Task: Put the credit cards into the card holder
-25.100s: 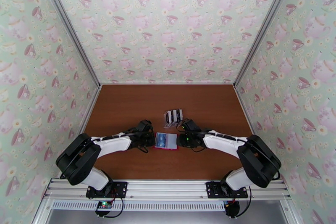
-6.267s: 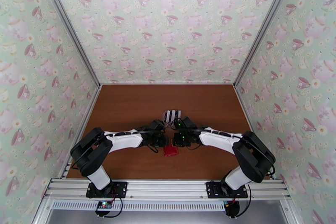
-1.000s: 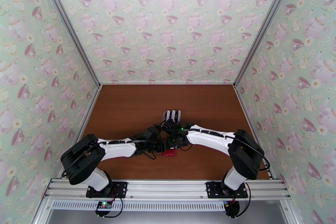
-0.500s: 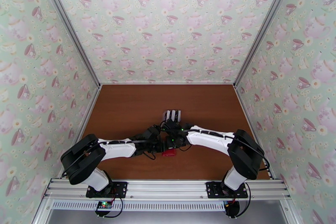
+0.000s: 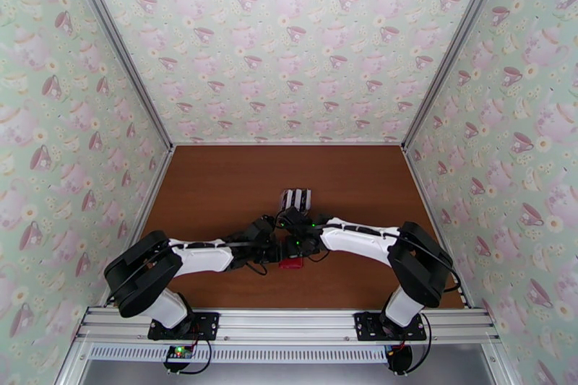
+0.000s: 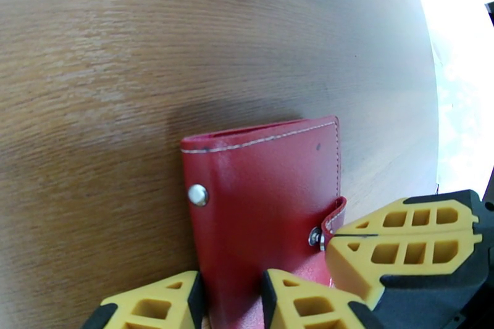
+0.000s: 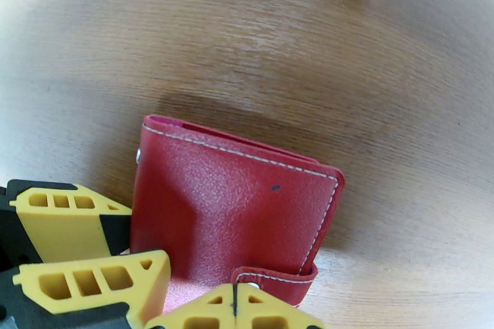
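Reaching inward with the left arm and the right arm, both stretched low, elbows bent out to the sides, wrists meeting at the middle. Pinching the near edge of the wallet with the left gripper, fingers close on either side of it. Holding the right gripper fully closed, fingertips pressed together, touching the wallet just beside the left gripper.
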Controlling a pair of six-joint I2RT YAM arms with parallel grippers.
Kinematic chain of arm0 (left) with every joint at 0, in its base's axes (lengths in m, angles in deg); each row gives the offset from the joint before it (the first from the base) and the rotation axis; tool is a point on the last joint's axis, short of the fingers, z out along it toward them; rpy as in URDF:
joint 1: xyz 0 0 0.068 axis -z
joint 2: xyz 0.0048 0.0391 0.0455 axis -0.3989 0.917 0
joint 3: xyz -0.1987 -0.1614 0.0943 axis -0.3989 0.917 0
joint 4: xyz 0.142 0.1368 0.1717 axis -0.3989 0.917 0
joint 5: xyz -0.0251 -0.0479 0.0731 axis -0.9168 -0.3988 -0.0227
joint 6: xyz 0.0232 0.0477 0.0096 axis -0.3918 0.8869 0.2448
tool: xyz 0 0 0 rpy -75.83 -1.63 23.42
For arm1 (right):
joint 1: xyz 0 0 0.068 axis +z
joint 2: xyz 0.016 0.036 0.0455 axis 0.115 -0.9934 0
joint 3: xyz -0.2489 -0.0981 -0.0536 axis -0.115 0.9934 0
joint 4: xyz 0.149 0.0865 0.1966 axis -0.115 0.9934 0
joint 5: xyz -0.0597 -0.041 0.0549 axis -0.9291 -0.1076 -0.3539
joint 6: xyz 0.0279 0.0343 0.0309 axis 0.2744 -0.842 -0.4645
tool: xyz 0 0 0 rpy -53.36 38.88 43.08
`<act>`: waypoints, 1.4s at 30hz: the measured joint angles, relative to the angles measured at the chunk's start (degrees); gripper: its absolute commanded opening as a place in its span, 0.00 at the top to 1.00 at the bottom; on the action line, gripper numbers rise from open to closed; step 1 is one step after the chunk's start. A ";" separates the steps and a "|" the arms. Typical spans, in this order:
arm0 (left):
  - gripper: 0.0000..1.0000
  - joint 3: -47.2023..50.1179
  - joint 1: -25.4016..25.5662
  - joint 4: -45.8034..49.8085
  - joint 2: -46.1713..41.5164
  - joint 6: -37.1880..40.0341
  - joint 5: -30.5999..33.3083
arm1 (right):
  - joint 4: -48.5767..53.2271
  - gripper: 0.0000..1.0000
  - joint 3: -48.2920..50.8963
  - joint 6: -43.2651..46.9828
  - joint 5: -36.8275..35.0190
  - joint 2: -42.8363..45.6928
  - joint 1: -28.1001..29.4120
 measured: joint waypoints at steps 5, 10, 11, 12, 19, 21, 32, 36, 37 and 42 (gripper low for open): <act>0.66 0.04 0.00 -0.13 0.00 -0.15 0.00 | -0.50 1.00 0.09 0.00 0.22 -0.04 -0.04; 0.66 0.04 0.00 -0.13 0.00 -0.28 0.00 | -0.76 1.00 0.09 0.00 0.26 -0.42 -0.04; 0.66 0.04 0.00 -0.13 0.00 -0.28 0.00 | -0.85 1.00 0.09 0.00 0.28 -0.48 -0.04; 0.66 0.04 0.00 -0.13 0.00 -0.28 0.00 | -0.87 1.00 0.09 0.00 0.31 -0.55 -0.04; 0.66 0.07 0.00 -0.15 0.00 -0.31 0.00 | -1.64 1.00 0.63 0.00 1.11 -0.59 -0.68; 0.66 0.07 0.00 -0.15 0.00 -0.31 0.00 | -2.16 1.00 0.94 0.00 1.62 -0.57 -1.11; 0.66 0.07 -0.09 -0.13 0.00 -0.31 0.00 | -6.78 0.95 4.57 -0.20 9.16 1.18 -5.14; 0.65 0.04 -0.26 -0.11 0.00 -0.28 -0.24 | -7.76 0.85 5.18 -0.46 10.86 1.31 -5.81; 0.65 0.04 -0.28 -0.11 0.00 -0.28 -0.24 | -8.15 0.85 5.25 -0.50 11.37 1.31 -5.97; 0.65 0.04 -0.81 -0.07 0.04 -0.31 -0.87 | -9.97 0.84 5.88 -1.07 13.44 1.16 -6.12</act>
